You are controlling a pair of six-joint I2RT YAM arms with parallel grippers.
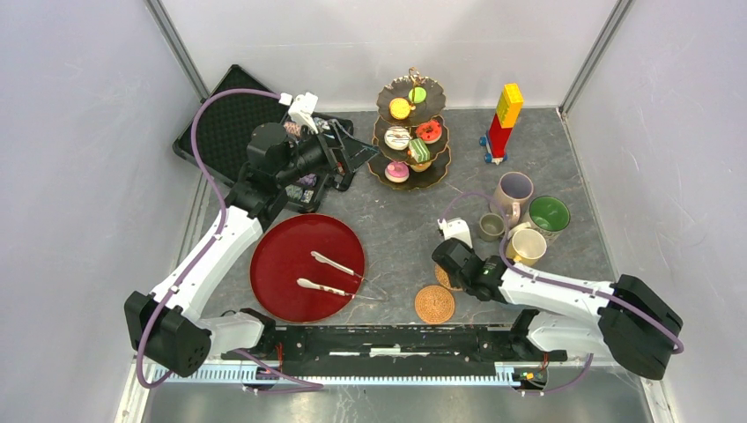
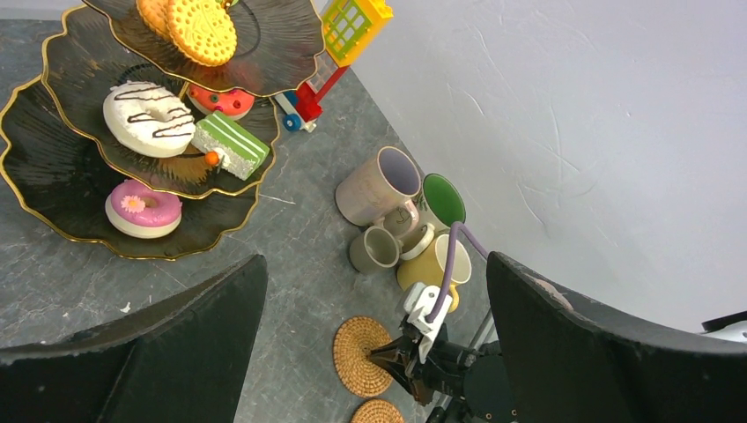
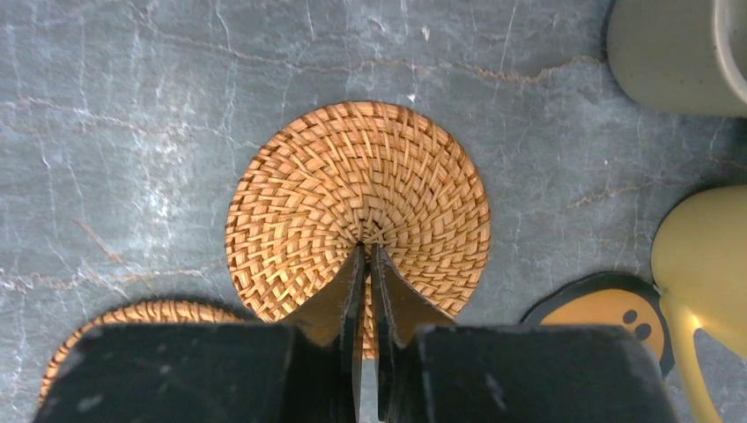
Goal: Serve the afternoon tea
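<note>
Where the grey table (image 3: 132, 132) lies beneath my right gripper (image 3: 368, 251), the yellow mug (image 3: 705, 256) stands just to its right and the small grey mug (image 3: 678, 53) ahead-right. A woven coaster (image 3: 352, 167) lies directly under it. Its fingers are clenched almost together at the coaster's centre; whether they pinch it I cannot tell. My left gripper (image 2: 374, 291) gapes wide.
</note>
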